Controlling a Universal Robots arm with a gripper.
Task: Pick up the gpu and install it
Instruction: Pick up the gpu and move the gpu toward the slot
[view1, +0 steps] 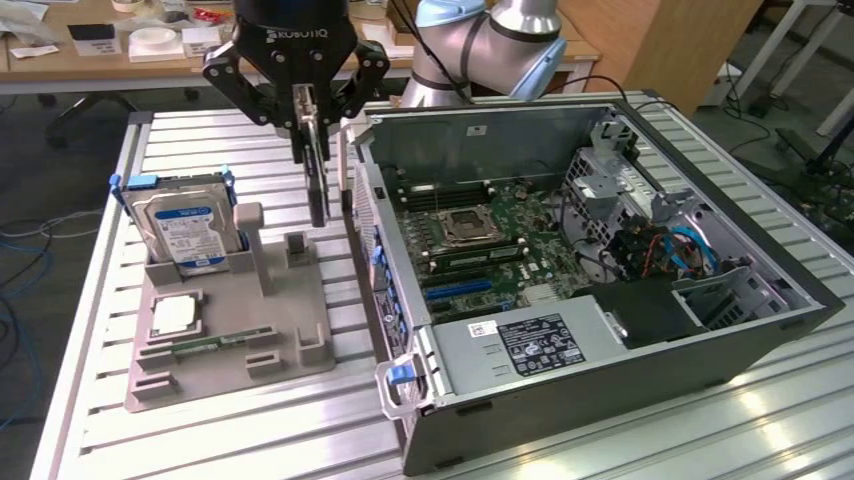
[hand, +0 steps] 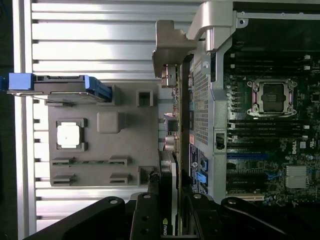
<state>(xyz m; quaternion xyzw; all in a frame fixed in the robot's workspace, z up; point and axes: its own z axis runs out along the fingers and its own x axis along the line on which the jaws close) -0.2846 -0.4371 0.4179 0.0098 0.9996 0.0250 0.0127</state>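
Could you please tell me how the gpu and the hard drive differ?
The gpu hangs clamped in the gripper; the hard drive sits in the gray holder. The gpu is a thin card; the hard drive is boxy, with a blue label. Both stand on edge.

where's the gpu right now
In the exterior view the gpu hangs edge-on in the gripper, above the grey parts holder, between the hard drive on that view's left and the open computer case on its right.
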